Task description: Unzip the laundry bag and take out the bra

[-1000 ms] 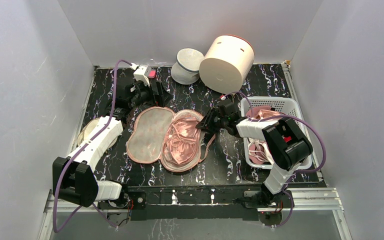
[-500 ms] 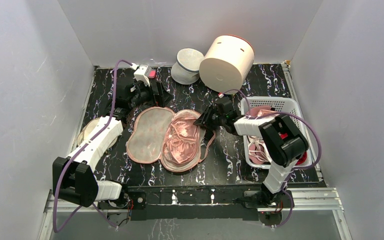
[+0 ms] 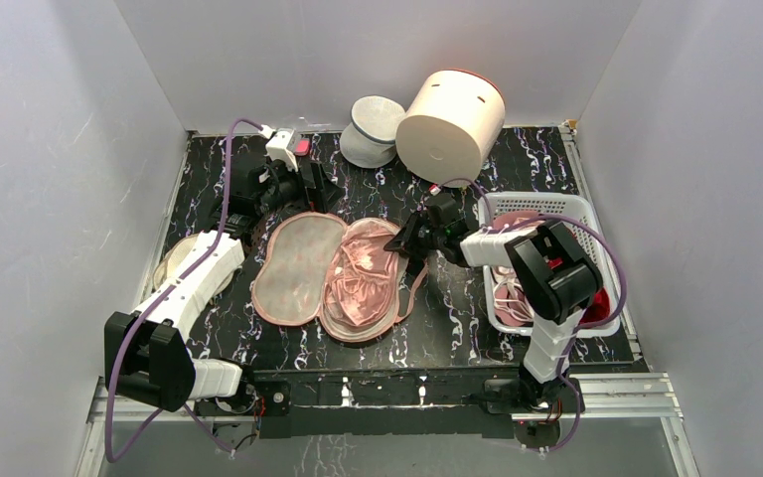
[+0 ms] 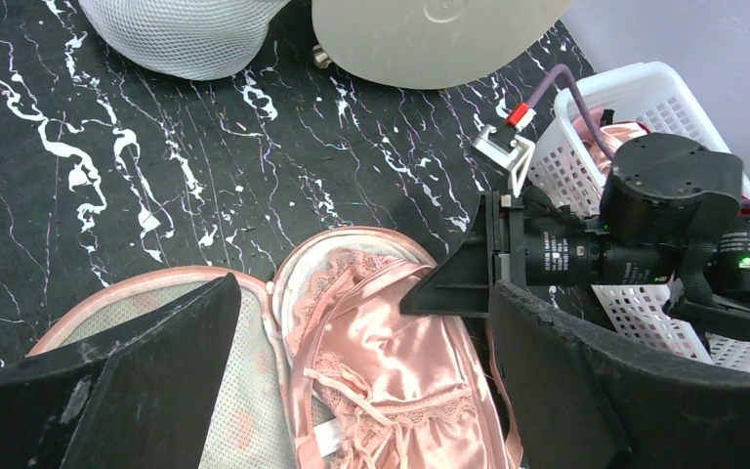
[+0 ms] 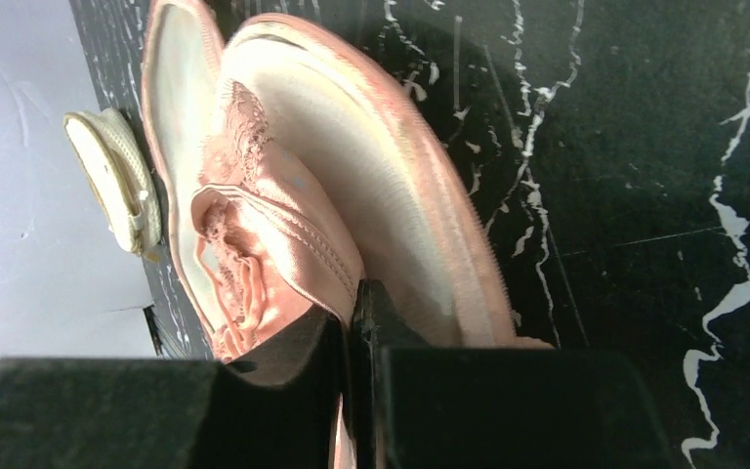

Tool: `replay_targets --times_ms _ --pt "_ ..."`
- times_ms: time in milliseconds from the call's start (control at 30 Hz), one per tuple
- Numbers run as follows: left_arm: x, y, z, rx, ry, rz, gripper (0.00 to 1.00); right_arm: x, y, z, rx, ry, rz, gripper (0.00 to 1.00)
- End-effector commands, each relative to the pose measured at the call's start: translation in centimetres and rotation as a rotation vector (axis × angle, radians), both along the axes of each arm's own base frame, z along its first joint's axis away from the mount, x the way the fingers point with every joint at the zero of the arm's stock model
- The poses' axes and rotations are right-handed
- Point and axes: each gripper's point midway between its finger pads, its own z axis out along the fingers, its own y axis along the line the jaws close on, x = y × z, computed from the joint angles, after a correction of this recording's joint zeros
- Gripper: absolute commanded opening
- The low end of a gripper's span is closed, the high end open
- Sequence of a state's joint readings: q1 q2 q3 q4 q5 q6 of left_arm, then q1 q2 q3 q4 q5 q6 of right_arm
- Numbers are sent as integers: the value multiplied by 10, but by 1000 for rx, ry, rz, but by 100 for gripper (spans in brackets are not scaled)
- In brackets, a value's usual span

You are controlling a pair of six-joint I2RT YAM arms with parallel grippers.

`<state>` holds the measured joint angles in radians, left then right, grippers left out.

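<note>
Pinching bra (image 3: 360, 278) edge, right gripper (image 3: 395, 248) at open laundry bag (image 3: 298, 260) rim.

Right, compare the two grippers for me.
The left gripper has its fingers spread wide with nothing between them; the right gripper has its fingers shut, pinching the satin bra. The left gripper is at the far end of the unzipped laundry bag; the right gripper is at its right edge. Both have black fingers and are close to the bag.
</note>
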<state>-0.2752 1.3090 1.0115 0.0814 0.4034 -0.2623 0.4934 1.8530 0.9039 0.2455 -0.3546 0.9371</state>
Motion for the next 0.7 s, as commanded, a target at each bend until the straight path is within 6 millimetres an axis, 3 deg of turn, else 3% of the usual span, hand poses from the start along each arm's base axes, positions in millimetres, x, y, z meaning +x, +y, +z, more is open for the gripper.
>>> replay_targets --times_ms 0,33,333,667 --pt "0 -3 13 -18 -47 -19 98 20 9 68 65 -189 22 2" --pt "0 -3 13 -19 -45 -20 98 18 9 83 76 -218 27 0" --pt "1 -3 10 -17 -37 -20 98 6 -5 154 48 -371 51 0" --pt "2 -4 8 -18 -29 -21 98 -18 -63 262 -132 -636 -39 0"
